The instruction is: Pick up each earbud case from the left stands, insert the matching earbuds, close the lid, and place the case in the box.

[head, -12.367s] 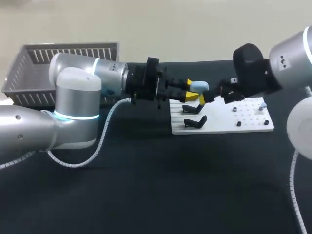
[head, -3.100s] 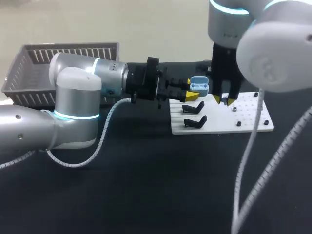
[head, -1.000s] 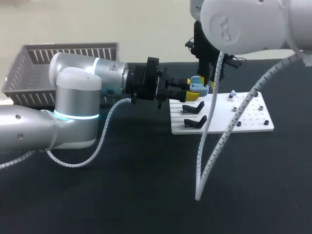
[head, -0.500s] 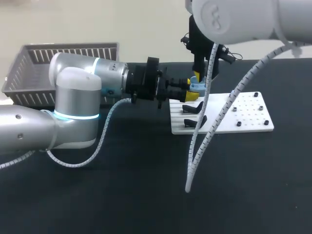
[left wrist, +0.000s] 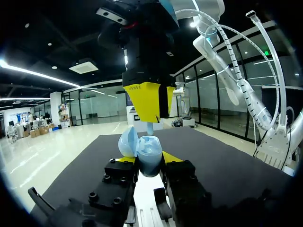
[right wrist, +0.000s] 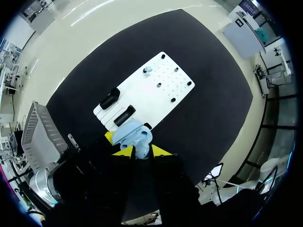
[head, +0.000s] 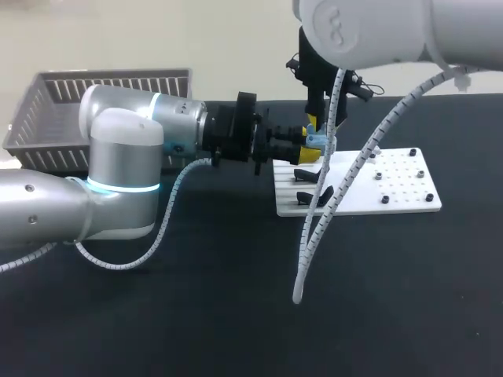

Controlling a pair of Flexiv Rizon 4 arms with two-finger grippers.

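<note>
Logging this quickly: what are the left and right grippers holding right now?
Left gripper: jaws shut on the open earbud case.
Right gripper: jaws shut on an earbud, just above the case.

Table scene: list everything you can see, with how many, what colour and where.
case: one, light blue, lid open, in the left claw above the board
held earbud: one, light blue, in the right claw just over the open case
spare earbud: one, light blue, on the board's far part
board: one, white, on the table
stands: two, black, on the board's left end
pegs: at least five, black, on the board's right part
basket: one, grey, table's far left
table: one, black
left claw: shut on the case
right claw: shut on the held earbud
</note>
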